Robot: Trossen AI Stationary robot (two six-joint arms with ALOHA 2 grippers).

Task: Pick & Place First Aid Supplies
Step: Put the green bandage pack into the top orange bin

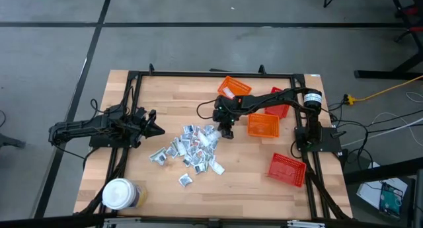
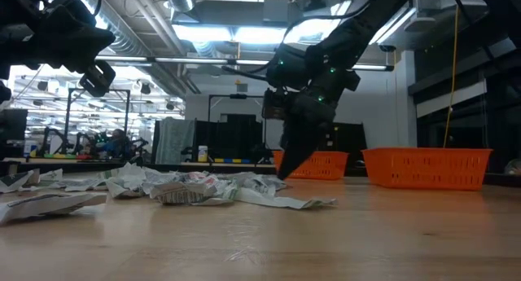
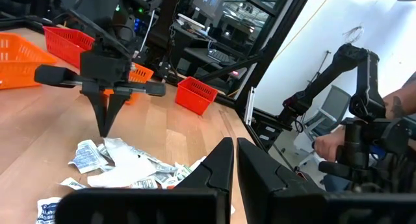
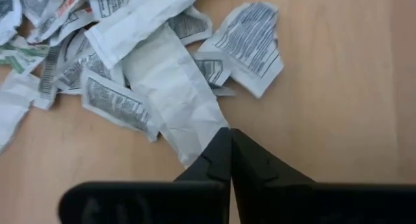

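The first aid supplies (image 1: 192, 149) lie as a loose heap of small silvery-white sachets on the wooden table, also seen in the right wrist view (image 4: 117, 68). My right gripper (image 4: 229, 130) stands at the heap's right far edge (image 1: 227, 132), shut, its tips down on a long plain white sachet (image 4: 175, 87). In the low view its tips (image 2: 285, 173) reach table level. My left gripper (image 1: 156, 129) hovers shut and level above the table's left side, touching nothing. My right gripper has its two fingertips closed together on the end corner (image 4: 209, 134) of the long white sachet, only at their free ends. The fingers come slanting down from the table's right far side. The sachet lies flat on the table, its other end under other packets.
Two orange mesh baskets (image 1: 234, 87) (image 1: 263, 125) and two red ones (image 1: 287, 168) (image 1: 281, 110) sit on the table's right half. A white-lidded round jar (image 1: 119, 193) stands at the near left corner. Bare wood lies between the heap and the near edge.
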